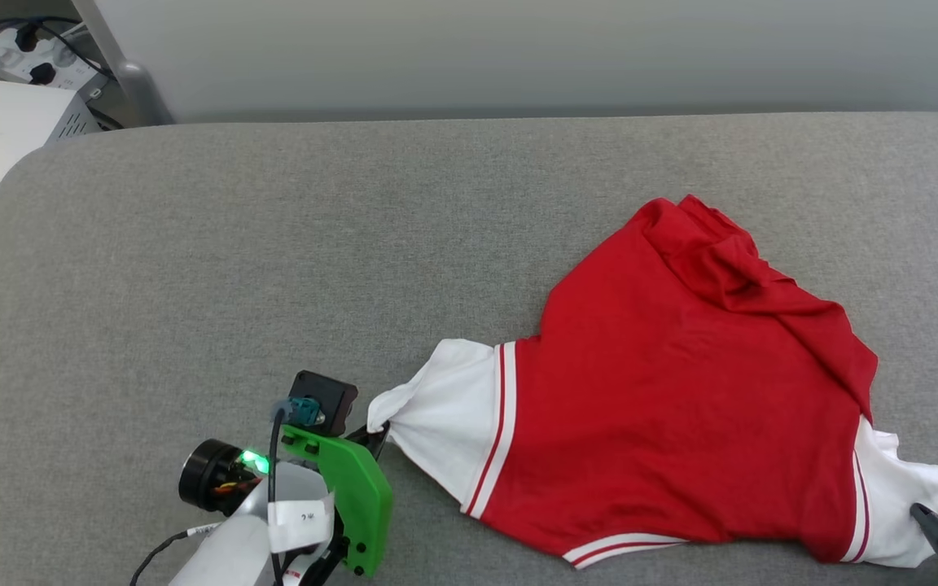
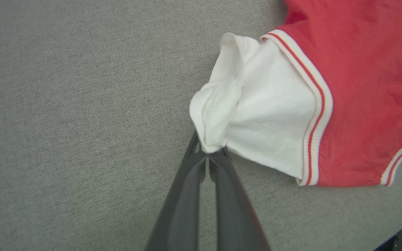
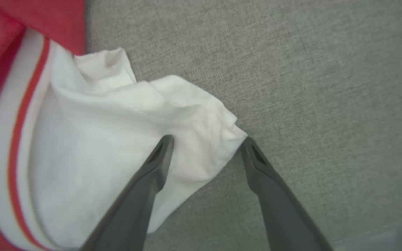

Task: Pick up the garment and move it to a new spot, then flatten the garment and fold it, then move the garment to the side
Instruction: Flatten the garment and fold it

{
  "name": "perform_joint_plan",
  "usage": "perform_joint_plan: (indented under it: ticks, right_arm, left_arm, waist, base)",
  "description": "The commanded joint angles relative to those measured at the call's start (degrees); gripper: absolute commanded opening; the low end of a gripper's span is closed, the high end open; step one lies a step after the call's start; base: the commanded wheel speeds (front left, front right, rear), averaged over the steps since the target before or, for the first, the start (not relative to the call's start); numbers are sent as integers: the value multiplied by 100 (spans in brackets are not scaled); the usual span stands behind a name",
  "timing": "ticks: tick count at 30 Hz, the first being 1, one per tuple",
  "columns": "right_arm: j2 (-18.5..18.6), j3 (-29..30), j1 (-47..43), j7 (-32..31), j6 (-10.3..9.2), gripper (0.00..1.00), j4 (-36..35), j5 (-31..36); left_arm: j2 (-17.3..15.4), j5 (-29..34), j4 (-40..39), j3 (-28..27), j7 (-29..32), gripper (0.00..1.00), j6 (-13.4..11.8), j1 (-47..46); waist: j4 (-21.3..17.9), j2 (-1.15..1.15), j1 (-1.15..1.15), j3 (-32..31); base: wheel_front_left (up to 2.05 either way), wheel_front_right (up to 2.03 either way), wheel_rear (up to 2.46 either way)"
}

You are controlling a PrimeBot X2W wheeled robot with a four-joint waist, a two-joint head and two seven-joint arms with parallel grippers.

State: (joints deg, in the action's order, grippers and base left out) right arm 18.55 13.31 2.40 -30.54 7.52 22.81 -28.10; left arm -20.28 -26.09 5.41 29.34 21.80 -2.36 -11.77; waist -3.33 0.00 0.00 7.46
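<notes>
The garment (image 1: pixel 681 391) lies on the tabletop (image 1: pixel 273 244), its long axis running sleeve to sleeve between the arms. The left gripper (image 2: pixel 208 153) is pressed together, pinching one white sleeve (image 2: pixel 257 115) at its fingertips. The right gripper (image 3: pixel 207 141) is spread, straddling the other sleeve (image 3: pixel 99 139); closing it looks like the next move.

One garment (image 1: pixel 681 391), one left tool (image 2: pixel 208 154), one right tool (image 3: pixel 208 141), one grey surface (image 1: pixel 273 244).

Left gripper (image 2: pixel 208 156) clamped; right gripper (image 3: pixel 208 140) spread wide.
</notes>
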Motion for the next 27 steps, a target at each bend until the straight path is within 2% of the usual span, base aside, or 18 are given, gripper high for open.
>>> perform_joint_plan:
  ticks: [1, 2, 3, 4, 5, 6, 10, 14, 20, 27]
  right_arm:
    - [-50, -134, 24, -197, -3, 100, 210, -96]
    - [-57, -199, 19, -354, -3, 82, 343, -155]
    - [-74, -230, 21, -470, -3, 49, 440, -218]
    - [-90, -280, 20, -609, -3, 26, 534, -270]
    - [-97, -319, 19, -684, -3, 8, 562, -302]
    - [-115, -336, 29, -743, -3, 0, 579, -360]
    - [-69, -362, 110, -751, -3, 0, 520, -495]
    - [42, -208, 241, -453, -3, 0, 213, -593]
    - [174, -12, 385, -25, -3, 0, -971, -581]
    - [87, -68, 848, 104, -3, 0, -2465, -136]
  left_arm:
    - [-20, 26, -18, -9, -24, 0, -43, 11]
    - [-15, 19, -14, -8, -35, 0, -48, 17]
    - [-17, 13, -10, -10, -44, 0, -52, 25]
    - [-16, 6, -8, -23, -67, 0, -67, 33]
    - [-19, -3, -6, -28, -75, 0, -73, 41]
    - [-22, -14, -6, -39, -87, 0, -84, 51]
    - [-36, -56, -29, -91, -156, 0, -124, 93]
    - [-56, -73, -112, -194, -332, 0, -178, 87]
    - [-69, -174, -455, -508, -779, 0, -266, 27]
    - [-342, -215, -836, -1060, -1072, 0, -345, -467]
  waist:
    - [69, 0, 0, 25]
    - [95, 0, 0, 25]
    - [109, 0, 0, 25]
    - [122, 0, 0, 25]
    - [130, 0, 0, 28]
    - [131, 0, 0, 31]
    - [99, 0, 0, 22]
    - [67, 0, 0, -16]
    - [-13, 0, 0, -107]
    - [-150, 0, 0, -145]
  base:
    - [0, 0, 0]
    - [0, 0, 0]
    - [0, 0, 0]
    - [0, 0, 0]
    - [0, 0, 0]
    - [0, 0, 0]
    - [0, 0, 0]
    - [0, 0, 0]
    - [0, 0, 0]
    - [0, 0, 0]
